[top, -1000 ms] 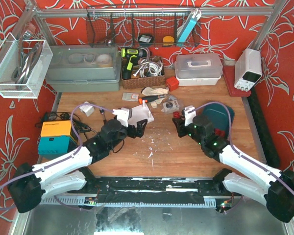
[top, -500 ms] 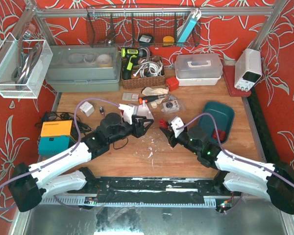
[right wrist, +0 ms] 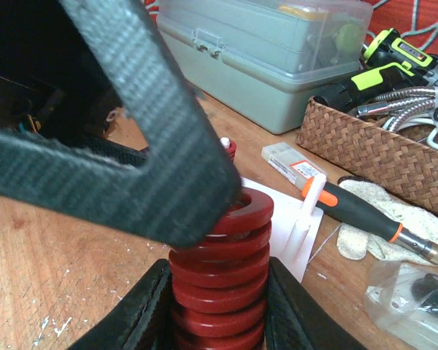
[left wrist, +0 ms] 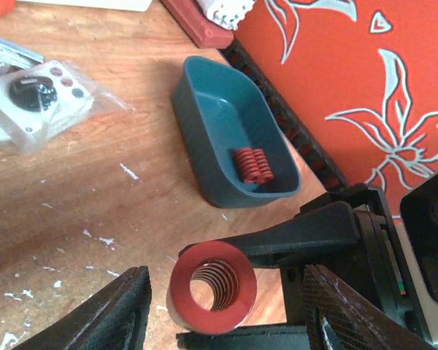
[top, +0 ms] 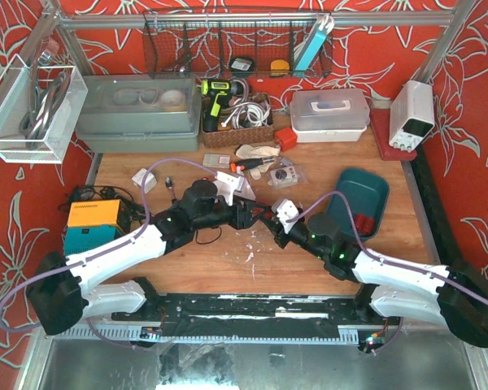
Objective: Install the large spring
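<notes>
Spring coils sit clamped between the pads of my right gripper: it grips the large spring from both sides. My left gripper is spread wide, one finger either side of the spring's end. All this hangs left of the teal tray, which holds more red springs.

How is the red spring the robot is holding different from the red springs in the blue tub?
The held spring looks fat and wide; the springs in the tub look thinner. The held spring is pinched in the right gripper; the springs in the tub lie loose, side by side, on the floor of the teal tub. They are all red coils.
</notes>
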Controlling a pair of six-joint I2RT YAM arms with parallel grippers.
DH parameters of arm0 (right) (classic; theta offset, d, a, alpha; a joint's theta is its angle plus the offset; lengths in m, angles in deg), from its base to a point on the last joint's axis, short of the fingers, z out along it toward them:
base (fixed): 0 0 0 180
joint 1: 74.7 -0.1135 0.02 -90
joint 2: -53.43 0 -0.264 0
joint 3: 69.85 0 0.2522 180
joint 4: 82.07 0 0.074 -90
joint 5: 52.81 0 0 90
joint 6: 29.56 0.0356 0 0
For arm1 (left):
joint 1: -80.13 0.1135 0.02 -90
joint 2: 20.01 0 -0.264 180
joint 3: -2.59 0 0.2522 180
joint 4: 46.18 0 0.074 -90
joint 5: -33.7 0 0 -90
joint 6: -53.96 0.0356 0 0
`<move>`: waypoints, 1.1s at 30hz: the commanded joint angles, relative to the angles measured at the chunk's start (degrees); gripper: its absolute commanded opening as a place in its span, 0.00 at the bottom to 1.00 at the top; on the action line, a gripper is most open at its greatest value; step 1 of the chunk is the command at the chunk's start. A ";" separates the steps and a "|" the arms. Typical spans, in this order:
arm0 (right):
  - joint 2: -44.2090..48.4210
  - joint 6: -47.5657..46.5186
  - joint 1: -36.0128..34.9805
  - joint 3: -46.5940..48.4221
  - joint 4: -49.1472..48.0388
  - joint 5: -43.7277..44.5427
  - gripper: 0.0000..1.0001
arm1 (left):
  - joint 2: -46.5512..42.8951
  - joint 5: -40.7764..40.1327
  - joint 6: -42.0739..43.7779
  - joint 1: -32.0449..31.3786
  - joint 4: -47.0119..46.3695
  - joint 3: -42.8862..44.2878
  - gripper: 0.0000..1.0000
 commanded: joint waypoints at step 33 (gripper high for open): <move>1.69 1.16 -1.32 2.86 8.47 13.17 0.83 | 3.84 -8.22 5.89 0.21 4.26 6.22 0.00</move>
